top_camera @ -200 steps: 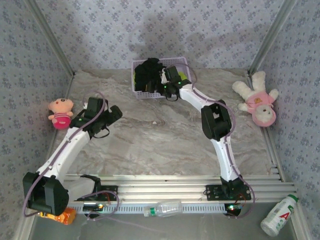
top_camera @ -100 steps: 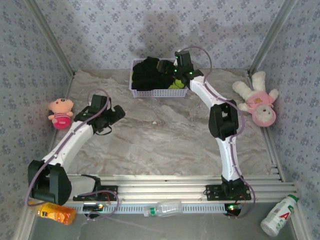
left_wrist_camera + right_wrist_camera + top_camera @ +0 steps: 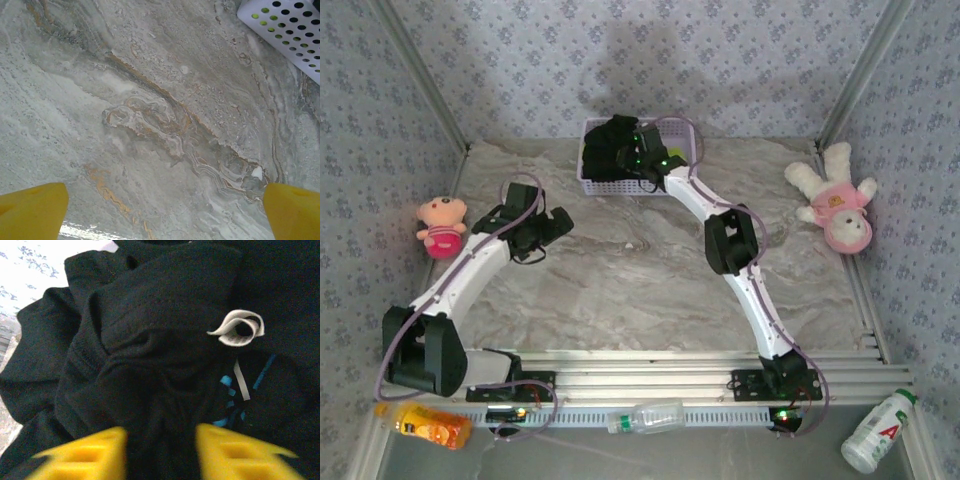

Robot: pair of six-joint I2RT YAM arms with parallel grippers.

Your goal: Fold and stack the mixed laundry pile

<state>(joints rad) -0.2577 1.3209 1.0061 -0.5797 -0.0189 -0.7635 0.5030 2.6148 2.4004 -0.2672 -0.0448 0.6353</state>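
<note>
Marble-patterned tabletop (image 3: 640, 270): lavender perforated plastic basket (image 3: 620, 186) at far edge, centre. Crumpled black cloth T-shirt (image 3: 150, 335) heaped inside, light-blue chest mark (image 3: 235, 390) facing up, no clear long axis. Right hand (image 3: 157, 450) narrow, pinching a fold of it. Left hand (image 3: 160, 210) wide over bare tabletop.

Two toys are lying on the table (image 3: 620, 270): a left toy (image 3: 441, 226) and a right toy (image 3: 835, 205). One basket (image 3: 610, 186) is sitting far, holding one black shirt (image 3: 606, 148). Three bottles are lying near: an orange bottle (image 3: 432, 425), a clear bottle (image 3: 648, 416) and a white bottle (image 3: 877, 432).
</note>
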